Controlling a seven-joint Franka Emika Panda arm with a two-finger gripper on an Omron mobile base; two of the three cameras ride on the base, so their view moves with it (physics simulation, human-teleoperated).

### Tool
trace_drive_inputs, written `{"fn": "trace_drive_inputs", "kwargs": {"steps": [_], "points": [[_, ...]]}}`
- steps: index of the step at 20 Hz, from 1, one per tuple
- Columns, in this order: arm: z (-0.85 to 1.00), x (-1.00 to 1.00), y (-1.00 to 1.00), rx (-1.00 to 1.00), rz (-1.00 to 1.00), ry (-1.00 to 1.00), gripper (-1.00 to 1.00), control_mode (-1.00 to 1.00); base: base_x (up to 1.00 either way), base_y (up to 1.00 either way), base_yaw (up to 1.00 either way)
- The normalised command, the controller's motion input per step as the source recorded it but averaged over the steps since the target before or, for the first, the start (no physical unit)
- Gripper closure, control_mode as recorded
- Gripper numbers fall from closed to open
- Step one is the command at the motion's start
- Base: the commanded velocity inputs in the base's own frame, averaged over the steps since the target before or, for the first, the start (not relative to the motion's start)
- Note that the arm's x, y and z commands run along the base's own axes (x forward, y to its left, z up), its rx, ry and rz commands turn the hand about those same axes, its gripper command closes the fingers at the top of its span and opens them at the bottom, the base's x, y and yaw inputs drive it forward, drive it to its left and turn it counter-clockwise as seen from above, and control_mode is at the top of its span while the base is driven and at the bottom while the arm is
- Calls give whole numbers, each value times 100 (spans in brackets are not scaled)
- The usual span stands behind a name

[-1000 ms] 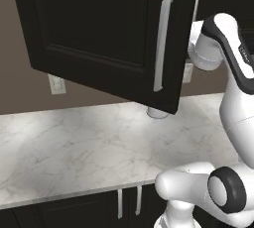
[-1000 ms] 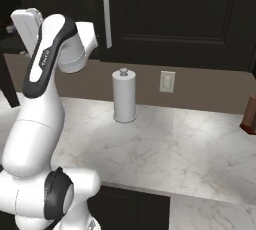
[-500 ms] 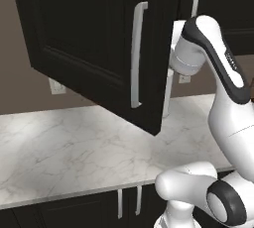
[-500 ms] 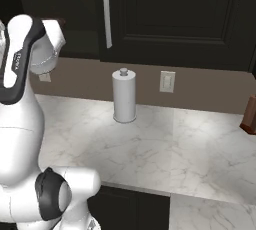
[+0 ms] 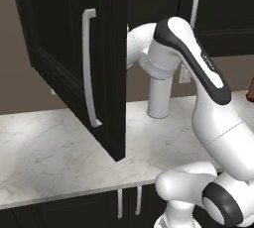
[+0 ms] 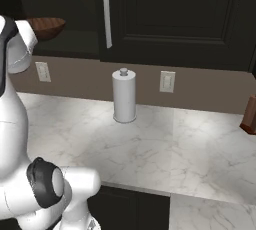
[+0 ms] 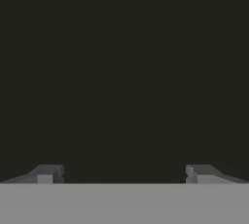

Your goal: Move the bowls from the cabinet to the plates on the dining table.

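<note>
hand view, dark cabinet door ahead of the spread claw

hand view shows the gripper (image 7: 121, 173) with its two fingertips (image 7: 48, 173) far apart and nothing between them; beyond them is flat darkness with no detail to make out. in the left base view the open cabinet door (image 5: 94, 58) stands at an angle, its silver handle (image 5: 88, 68) facing the camera, and the door hides the hand and the shelf behind it. in the right base view the brown wooden bowl (image 6: 46, 26) sits on the cabinet shelf (image 6: 70, 49), its left part cut off by the arm (image 6: 12, 49). a paper towel roll (image 6: 124, 96) stands on the marble counter (image 6: 150, 144).
</note>
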Motion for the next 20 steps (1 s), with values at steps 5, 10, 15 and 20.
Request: {"fn": "trace_drive_inputs", "kwargs": {"steps": [5, 10, 15, 20], "points": [[0, 0, 14, 0, 1, 0, -100, -100, 0, 0, 0], [-3, 0, 18, -2, 0, -4, -100, -100, 0, 0, 0], [-21, 15, 97, -25, -2, -14, -100, -100, 0, 0, 0], [-3, 9, 50, -16, -1, -6, -100, -100, 0, 0, 0]]}}
